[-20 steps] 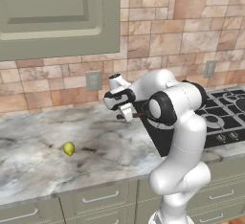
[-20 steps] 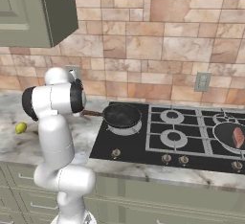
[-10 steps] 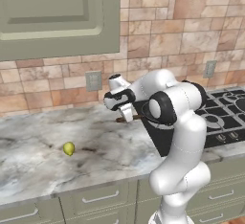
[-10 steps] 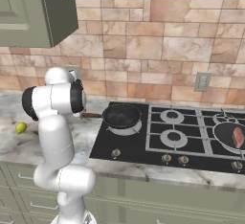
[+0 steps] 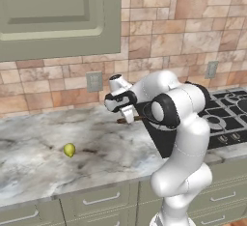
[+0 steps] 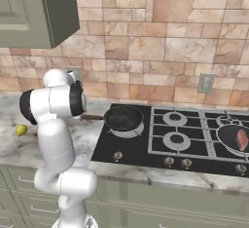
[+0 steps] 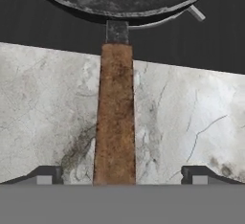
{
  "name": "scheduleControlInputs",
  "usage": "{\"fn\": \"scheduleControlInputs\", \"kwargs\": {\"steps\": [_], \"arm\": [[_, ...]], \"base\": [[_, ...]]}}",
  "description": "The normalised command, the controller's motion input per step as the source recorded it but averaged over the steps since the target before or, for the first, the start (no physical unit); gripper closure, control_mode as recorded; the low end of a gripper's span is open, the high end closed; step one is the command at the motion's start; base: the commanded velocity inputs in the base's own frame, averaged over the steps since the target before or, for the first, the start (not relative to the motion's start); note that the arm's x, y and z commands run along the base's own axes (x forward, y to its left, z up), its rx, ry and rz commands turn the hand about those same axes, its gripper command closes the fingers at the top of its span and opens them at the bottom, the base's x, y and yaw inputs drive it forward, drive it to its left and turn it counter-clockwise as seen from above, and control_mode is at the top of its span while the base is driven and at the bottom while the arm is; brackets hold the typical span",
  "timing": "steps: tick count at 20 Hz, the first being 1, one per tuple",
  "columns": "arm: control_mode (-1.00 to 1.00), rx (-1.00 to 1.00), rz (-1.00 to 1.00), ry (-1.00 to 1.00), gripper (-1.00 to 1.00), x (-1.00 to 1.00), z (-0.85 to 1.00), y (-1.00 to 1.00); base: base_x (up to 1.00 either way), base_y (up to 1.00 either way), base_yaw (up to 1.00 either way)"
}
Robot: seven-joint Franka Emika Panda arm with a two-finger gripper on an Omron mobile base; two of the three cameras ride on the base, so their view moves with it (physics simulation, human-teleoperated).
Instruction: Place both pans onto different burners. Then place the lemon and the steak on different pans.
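Pans (image 6: pixel 123 117) number two, with one steak (image 6: pixel 241 140) and one lemon (image 5: pixel 69 149).

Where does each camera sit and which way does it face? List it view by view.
Left base view: behind-left of the arm, facing the marble counter, lemon, open gripper.
Right base view: behind-right, facing the cooktop, wood-handled pan, steak in the far pan; arm at left.
Hand view: on the hand, looking down the brown handle; fingertips apart.
Shared: lemon, arm, wood-handled pan.
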Motion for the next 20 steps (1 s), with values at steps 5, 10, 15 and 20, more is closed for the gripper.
{"fn": "scheduleControlInputs", "kwargs": {"steps": [5,10,15,20], "arm": [[-1.00,0.04,0.22,0.03,-1.00,-0.09,0.15,0.06],[-1.00,0.09,0.23,0.01,-1.00,-0.16,0.35,0.06],[-1.00,0.11,0.21,0.00,-1.00,-0.33,0.32,0.20],[-1.00,0.12,0.14,-0.05,-1.00,-0.63,0.14,0.31]], "base": [[0.00,0.00,0.00],[0.00,0.00,0.00],[0.00,0.00,0.00],[0.00,0.00,0.00]]}}
